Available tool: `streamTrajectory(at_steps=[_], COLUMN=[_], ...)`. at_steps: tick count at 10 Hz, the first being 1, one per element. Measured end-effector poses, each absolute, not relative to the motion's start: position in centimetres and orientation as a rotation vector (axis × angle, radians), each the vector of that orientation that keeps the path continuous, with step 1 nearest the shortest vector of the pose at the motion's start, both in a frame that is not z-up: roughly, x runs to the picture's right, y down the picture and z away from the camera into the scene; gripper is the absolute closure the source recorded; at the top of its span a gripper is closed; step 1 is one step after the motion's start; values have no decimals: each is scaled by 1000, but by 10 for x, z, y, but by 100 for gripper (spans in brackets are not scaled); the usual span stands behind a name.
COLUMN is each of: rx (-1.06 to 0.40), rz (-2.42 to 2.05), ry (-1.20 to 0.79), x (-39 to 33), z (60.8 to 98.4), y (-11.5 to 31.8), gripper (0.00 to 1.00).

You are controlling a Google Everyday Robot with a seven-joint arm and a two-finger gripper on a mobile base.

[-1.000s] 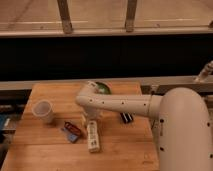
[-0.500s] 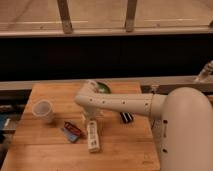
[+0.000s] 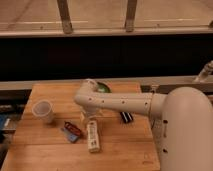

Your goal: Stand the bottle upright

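Wooden tabletop set before a dark wall panel with pale rails above, seen from the robot's side. The bottle lies flat on its side near the middle of the table, towards the near edge, its long axis running roughly near-to-far. The white arm reaches in from the right and bends down at the wrist, so that the gripper hangs just over the far end of the bottle; whether it touches cannot be told. Its fingers stand apart, with nothing held between them. A white cup stands upright at the left, well apart from the bottle. A small red-and-blue packet lies just left of the bottle. A black bar lies to the right, partly under the arm. A green bowl shows at the far side, mostly hidden behind the arm.

Progress: judged early. The approach appears made, but the bottle is neither grasped nor raised. Left to do are closing on it, tipping it onto its base and letting go.
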State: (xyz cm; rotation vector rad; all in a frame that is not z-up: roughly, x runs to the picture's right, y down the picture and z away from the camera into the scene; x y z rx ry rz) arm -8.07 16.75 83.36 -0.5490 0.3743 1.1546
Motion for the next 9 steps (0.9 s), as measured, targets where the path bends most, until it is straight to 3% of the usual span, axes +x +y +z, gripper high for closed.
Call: streamTrajectory(at_steps=[5, 7, 9], rx=[-564, -570, -576], rz=[1147, 1142, 1136], ry=[381, 381, 383], x=[-81, -82, -82], z=[837, 838, 839], y=[171, 173, 175], gripper=[32, 44, 67])
